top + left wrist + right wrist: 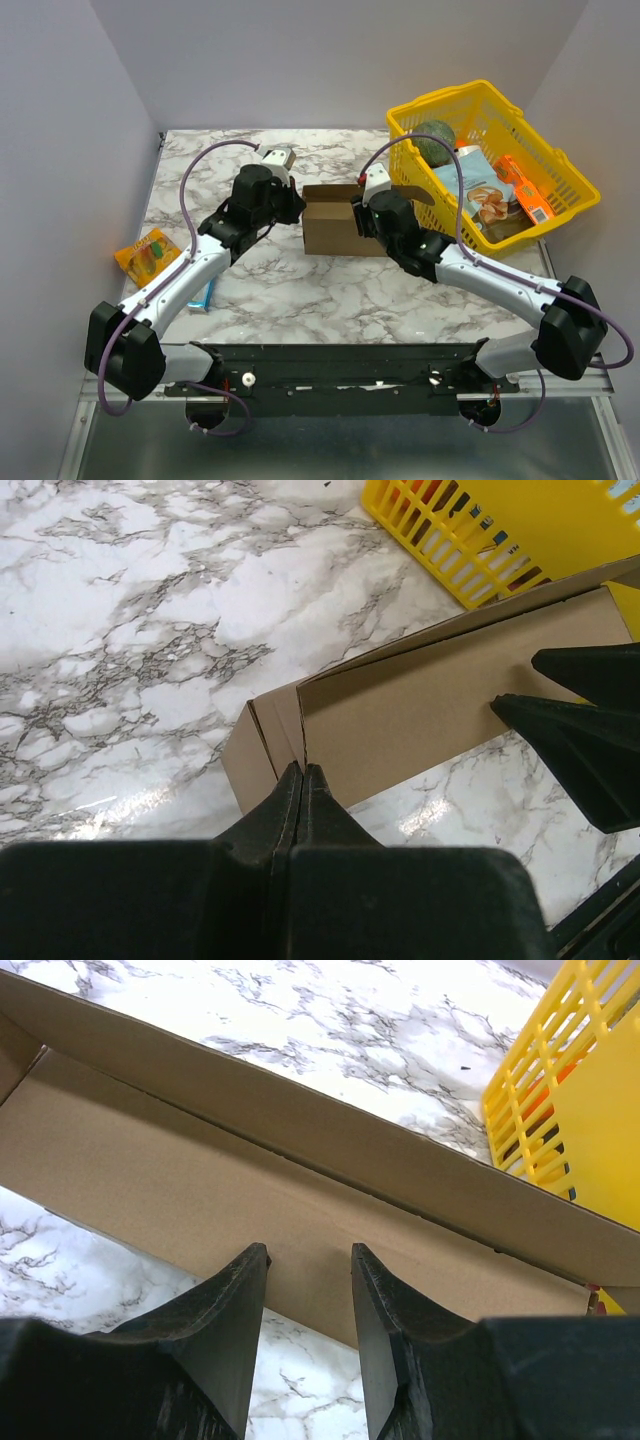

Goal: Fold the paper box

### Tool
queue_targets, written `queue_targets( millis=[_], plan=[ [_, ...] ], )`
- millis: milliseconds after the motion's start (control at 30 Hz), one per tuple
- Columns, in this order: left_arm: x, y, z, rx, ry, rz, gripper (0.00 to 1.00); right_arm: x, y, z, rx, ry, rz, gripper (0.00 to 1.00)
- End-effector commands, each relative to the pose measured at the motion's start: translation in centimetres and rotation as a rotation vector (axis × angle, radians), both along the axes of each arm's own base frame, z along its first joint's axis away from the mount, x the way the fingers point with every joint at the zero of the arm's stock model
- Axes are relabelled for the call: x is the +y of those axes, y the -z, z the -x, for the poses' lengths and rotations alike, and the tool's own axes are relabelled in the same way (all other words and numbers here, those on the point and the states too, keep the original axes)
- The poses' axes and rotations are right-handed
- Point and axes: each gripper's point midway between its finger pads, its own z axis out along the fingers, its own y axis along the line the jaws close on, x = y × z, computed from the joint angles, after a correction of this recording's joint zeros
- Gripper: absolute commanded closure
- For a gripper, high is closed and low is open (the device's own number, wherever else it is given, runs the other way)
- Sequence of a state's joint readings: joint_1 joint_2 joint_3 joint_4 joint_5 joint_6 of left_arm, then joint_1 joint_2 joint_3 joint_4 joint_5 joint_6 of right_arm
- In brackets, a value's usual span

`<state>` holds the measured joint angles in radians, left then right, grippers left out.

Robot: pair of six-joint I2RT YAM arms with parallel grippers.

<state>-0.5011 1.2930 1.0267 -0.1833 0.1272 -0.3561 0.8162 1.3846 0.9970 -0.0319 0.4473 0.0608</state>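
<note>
The top camera looks down on the paper box (330, 232) from afar. Both wrist cameras view its wall closely.

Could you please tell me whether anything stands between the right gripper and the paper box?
Nothing visible does. The right gripper is open, and its fingers point straight at the long wall of the paper box, with their tips right at it. The yellow basket sits off to the side, not between them.

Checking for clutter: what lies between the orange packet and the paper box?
Between orange packet and paper box, the left arm crosses above bare marble table; the top view shows it.
</note>
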Motion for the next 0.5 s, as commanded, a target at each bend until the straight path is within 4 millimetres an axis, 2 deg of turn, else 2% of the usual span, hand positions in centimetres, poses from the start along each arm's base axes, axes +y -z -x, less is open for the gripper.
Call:
queue_targets(
  millis=[0, 333, 467],
  plan=[
    [0.1, 8.8, 5.4, 0.297, 0.080, -0.138, 1.00, -1.0, 6.0, 2.1, 0.179, -0.024, 0.144, 0.52],
    [0.0, 7.2, 5.1, 0.271, 0.067, -0.105, 1.00, -1.4, 5.8, 2.2, 0.175, -0.016, 0.145, 0.52],
    [0.5, 8.3, 5.4, 0.292, 0.048, -0.127, 1.00, -1.6, 6.0, 2.3, 0.177, -0.011, 0.150, 0.52]
  ],
)
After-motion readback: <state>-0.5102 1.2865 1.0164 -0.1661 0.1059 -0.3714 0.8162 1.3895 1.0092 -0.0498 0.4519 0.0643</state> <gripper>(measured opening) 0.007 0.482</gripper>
